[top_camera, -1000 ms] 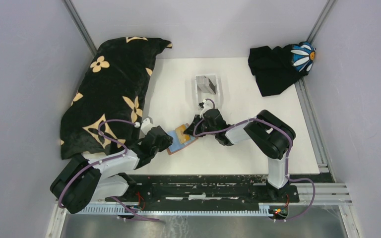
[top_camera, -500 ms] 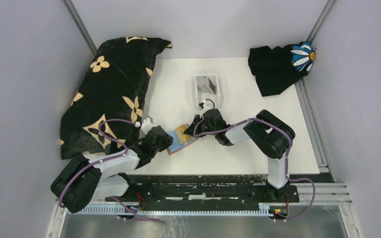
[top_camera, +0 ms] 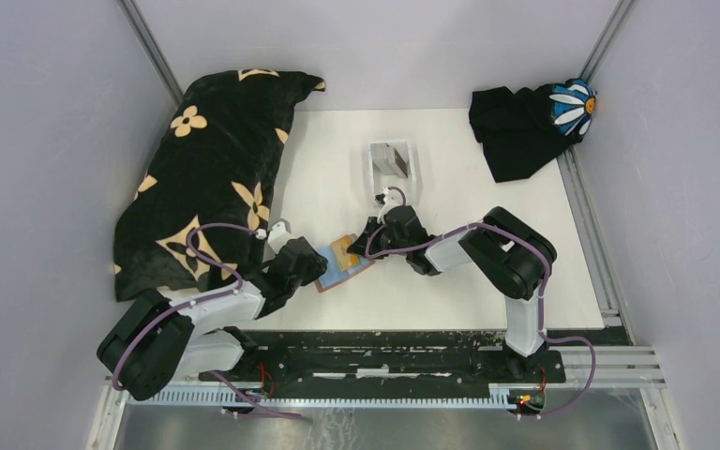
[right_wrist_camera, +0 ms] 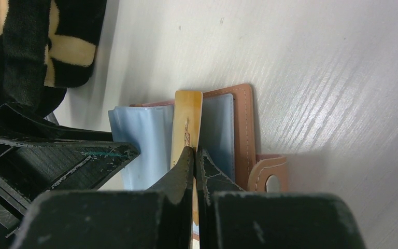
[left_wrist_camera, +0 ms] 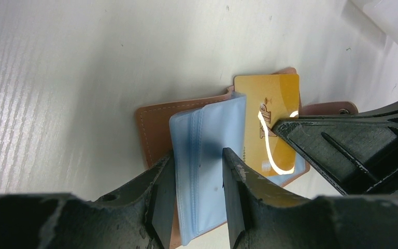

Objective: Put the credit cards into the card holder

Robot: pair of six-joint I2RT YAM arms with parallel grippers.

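The tan leather card holder (top_camera: 330, 278) lies open on the table, its blue plastic sleeves (left_wrist_camera: 207, 129) fanned up. My left gripper (left_wrist_camera: 198, 155) is partly open, its fingers straddling and pressing on the sleeves from the left. My right gripper (right_wrist_camera: 194, 150) is shut on a gold-yellow credit card (right_wrist_camera: 186, 114), held on edge between the sleeves. The card also shows in the left wrist view (left_wrist_camera: 269, 104) and the top view (top_camera: 345, 248). The snap tab (right_wrist_camera: 269, 179) lies flat on the right. A thick grey block (top_camera: 392, 157) rests in the white tray (top_camera: 375, 173).
A black pillow with cream flowers (top_camera: 206, 178) fills the left side, close to the left arm. A black cloth (top_camera: 516, 131) and a daisy-patterned item (top_camera: 574, 103) sit in the back right corner. Grey walls enclose the table.
The left arm has shifted very slightly; the card, the holder and the right gripper stand as before.
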